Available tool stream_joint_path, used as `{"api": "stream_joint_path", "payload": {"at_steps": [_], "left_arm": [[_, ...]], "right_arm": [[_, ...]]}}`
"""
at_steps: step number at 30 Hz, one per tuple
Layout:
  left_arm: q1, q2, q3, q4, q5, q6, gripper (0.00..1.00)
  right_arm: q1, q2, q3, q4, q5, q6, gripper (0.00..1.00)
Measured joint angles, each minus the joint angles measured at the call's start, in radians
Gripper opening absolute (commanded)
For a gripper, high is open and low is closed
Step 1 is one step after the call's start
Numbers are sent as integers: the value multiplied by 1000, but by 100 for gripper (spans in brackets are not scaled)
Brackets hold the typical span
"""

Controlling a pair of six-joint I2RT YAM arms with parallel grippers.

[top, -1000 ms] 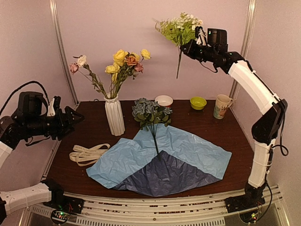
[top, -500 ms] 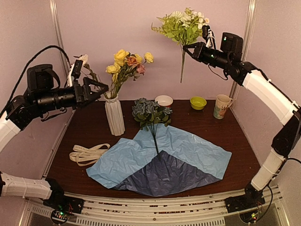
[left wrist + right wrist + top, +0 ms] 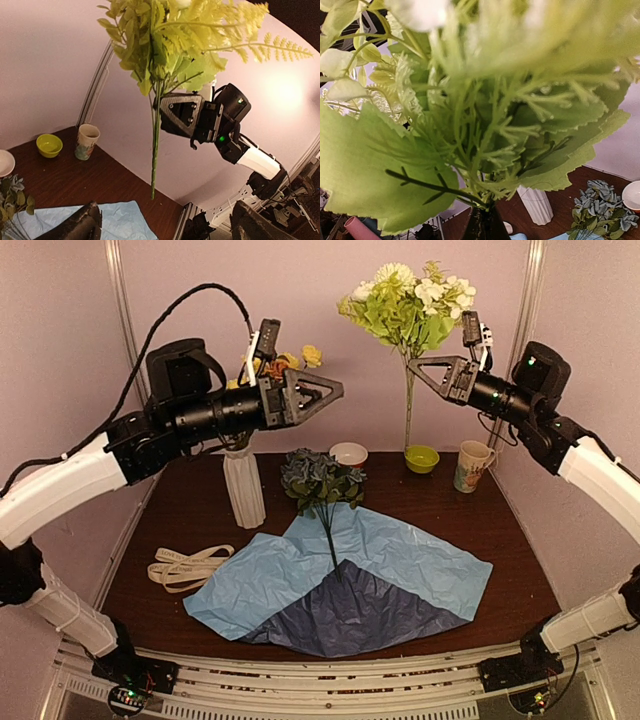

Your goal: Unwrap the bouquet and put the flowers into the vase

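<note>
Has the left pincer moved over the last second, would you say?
Yes, the left pincer rose rightward, from left of the vase to its upper right.

Top camera is looking down from the near edge over the whole table (image 3: 190,515), left wrist is facing right at the green sprig (image 3: 155,45), right wrist is viewing it close-up, facing left.

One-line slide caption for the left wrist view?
Right end effector grips the green sprig by its stem, above the table.

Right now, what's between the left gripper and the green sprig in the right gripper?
Nothing: top view shows only air between left gripper and green sprig; left wrist view agrees.
</note>
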Motion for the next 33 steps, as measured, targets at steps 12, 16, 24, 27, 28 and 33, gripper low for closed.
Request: {"api": "stream_joint_path", "payload": {"at_steps": [12, 16, 24, 27, 28, 33], "left_arm": [[-53, 257, 267, 124, 32, 39, 91], [-57, 311, 363, 105, 15, 65, 87], [-69, 341, 441, 66, -37, 121, 37], [-74, 341, 447, 58, -40, 134, 8], [-75, 341, 448, 56, -39, 139, 3], [-77, 341, 448, 38, -44, 156, 0]], "right_arm": [[63, -50, -90, 86, -189, 85, 0], [106, -50, -93, 86, -236, 86, 0], [154, -48, -95, 61, -294, 82, 0], [156, -43, -95, 53, -296, 80, 0], [155, -42, -95, 49, -294, 77, 0], [155, -37, -94, 25, -289, 50, 0]]}}
